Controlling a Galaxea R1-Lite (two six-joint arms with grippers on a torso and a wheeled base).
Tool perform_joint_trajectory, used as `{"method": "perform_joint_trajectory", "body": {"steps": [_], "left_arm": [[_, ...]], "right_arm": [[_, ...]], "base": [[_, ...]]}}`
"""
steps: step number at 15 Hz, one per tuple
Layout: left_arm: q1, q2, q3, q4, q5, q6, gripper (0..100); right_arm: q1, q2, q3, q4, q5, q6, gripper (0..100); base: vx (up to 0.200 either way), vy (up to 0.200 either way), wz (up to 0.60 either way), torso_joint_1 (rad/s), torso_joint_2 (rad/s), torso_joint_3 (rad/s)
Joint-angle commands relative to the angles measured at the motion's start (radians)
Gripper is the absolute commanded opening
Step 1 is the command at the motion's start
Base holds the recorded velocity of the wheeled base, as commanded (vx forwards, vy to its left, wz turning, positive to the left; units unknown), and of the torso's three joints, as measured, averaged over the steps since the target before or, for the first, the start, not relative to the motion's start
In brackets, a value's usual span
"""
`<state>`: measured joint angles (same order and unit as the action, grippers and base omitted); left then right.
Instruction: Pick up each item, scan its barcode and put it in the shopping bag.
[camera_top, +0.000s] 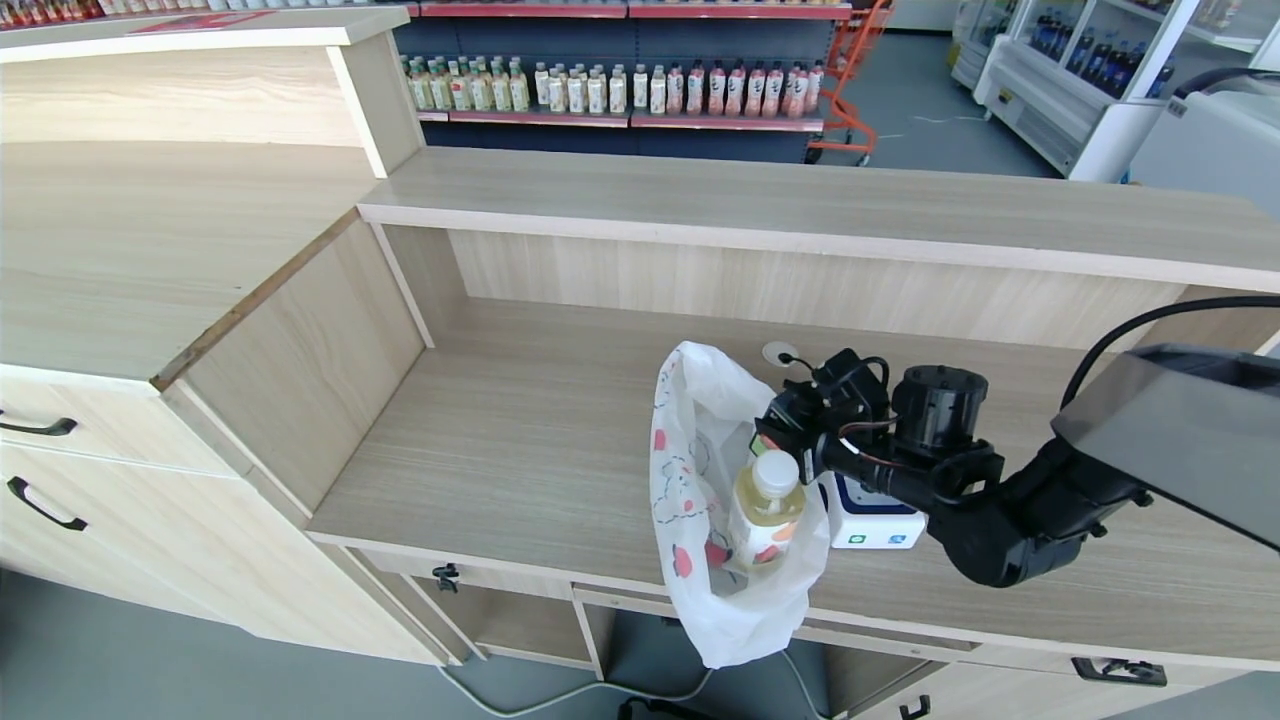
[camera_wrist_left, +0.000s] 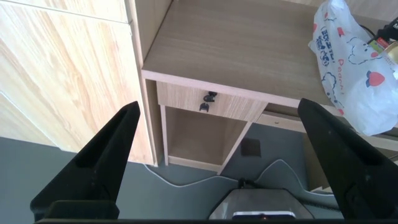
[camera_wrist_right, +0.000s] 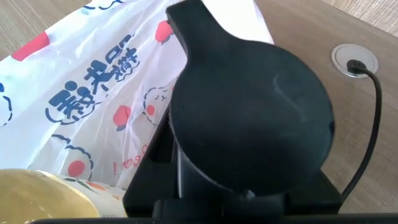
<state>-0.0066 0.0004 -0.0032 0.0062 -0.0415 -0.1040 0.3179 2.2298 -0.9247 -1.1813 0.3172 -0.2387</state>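
A white shopping bag (camera_top: 690, 480) with red prints stands open near the counter's front edge, also seen as the bag (camera_wrist_left: 348, 56) and the bag (camera_wrist_right: 81, 87). A bottle of pale yellow drink with a white cap (camera_top: 768, 500) stands upright inside its mouth; the bottle (camera_wrist_right: 37, 199) appears close by in the right wrist view. My right gripper (camera_top: 790, 428) hangs just above and behind the bottle's cap, and its fingers are hidden. My left gripper (camera_wrist_left: 219, 112) is open and empty, low in front of the counter, left of the bag.
A white scanner box (camera_top: 875, 520) sits on the counter just right of the bag. A cable outlet (camera_top: 780, 352) lies behind it. The recessed wooden counter (camera_top: 520, 430) has side and back walls. A small drawer with a key (camera_wrist_left: 208, 99) is below.
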Motion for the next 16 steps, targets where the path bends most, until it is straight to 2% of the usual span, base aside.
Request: {"method": "perform_joint_trajectory", "body": {"steps": [1,16], "left_arm": [[0.0,0.0,0.0,0.0,0.0,0.0,100],[0.0,0.0,0.0,0.0,0.0,0.0,100]], "right_arm": [[0.006,0.027,-0.005,0.0,0.0,-0.002,0],[-0.052,0.033,0.029,0.009,-0.001,-0.019,0]], "base": [[0.0,0.0,0.0,0.0,0.0,0.0],[0.0,0.0,0.0,0.0,0.0,0.0]]}}
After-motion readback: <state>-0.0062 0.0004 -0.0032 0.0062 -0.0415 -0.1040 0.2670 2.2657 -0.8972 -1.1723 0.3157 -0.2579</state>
